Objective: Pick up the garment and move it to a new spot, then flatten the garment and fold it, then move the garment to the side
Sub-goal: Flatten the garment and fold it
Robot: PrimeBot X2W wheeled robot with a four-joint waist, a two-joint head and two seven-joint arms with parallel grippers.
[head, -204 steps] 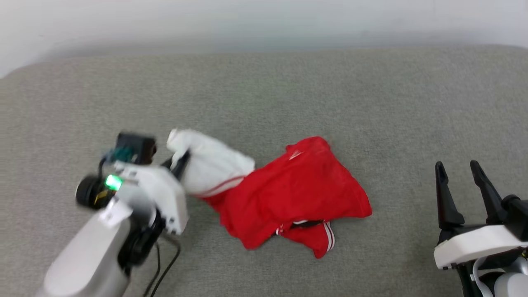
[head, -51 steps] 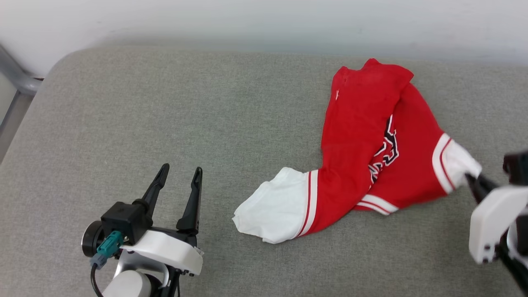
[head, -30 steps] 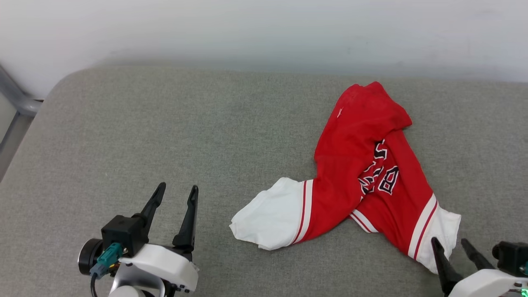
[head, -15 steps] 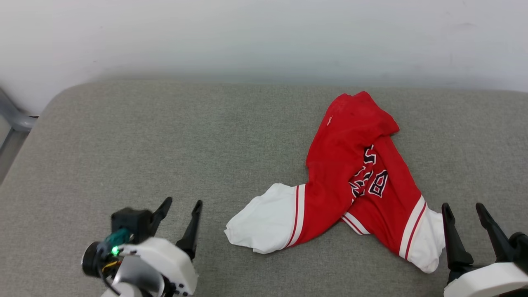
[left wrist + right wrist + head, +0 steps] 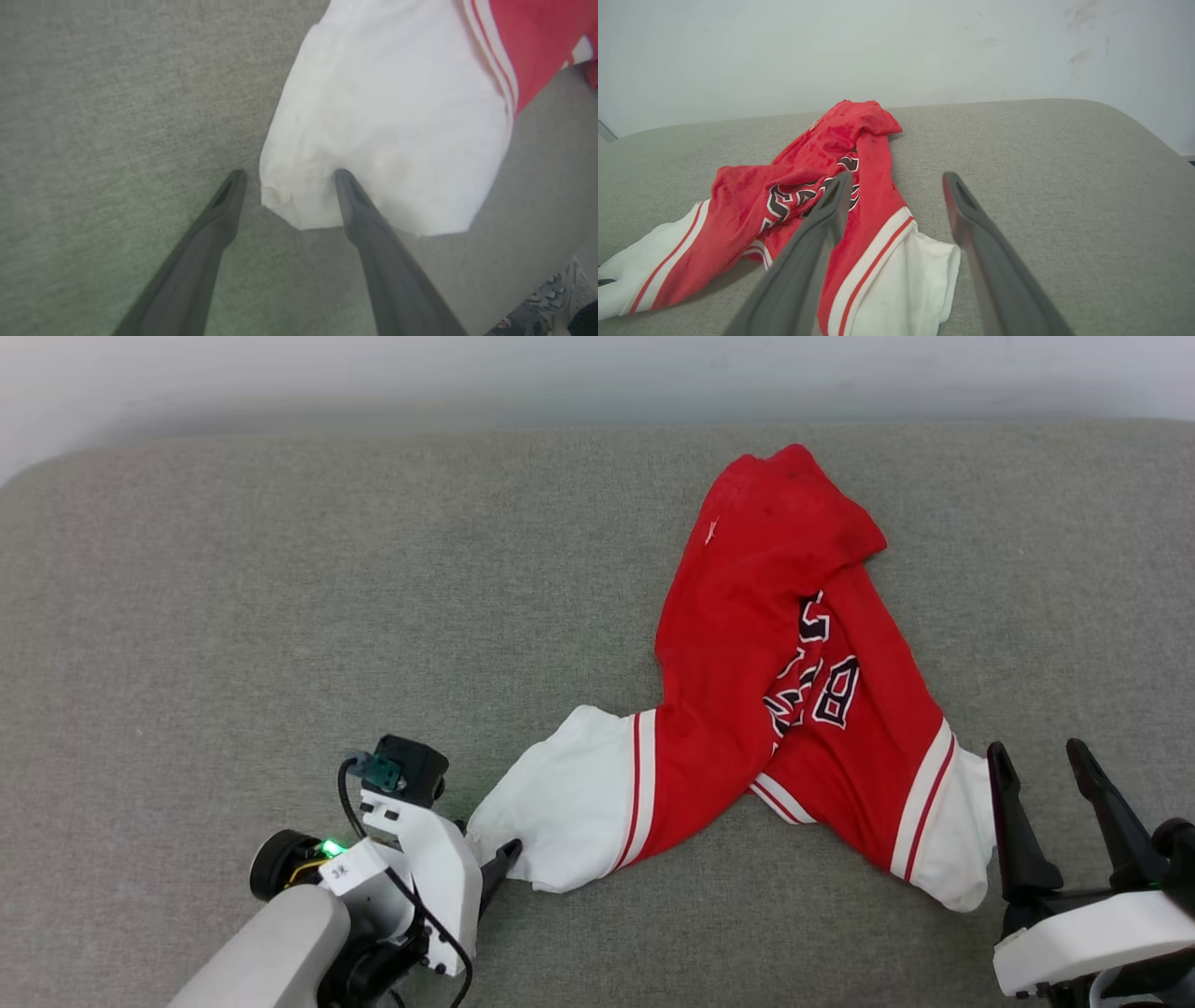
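the left gripper [image 5: 289, 173] has swung in to the garment [image 5: 738, 644], which lies crumpled right of centre on the grey cushion [image 5: 280, 569]. its wide-open fingers straddle the near-left white sleeve [image 5: 560, 803], gripping nothing. the right gripper [image 5: 1036, 747] waits open and empty. flattening likely starts here.

plain indoor room: grey upholstered cushion [image 5: 233, 616] against a scuffed white wall [image 5: 784, 46]

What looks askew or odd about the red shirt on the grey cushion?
The garment is not flat. Its red body is twisted and folded over itself, which hides part of the black lettering, and the white sleeves splay apart toward the robot. No tear is visible.
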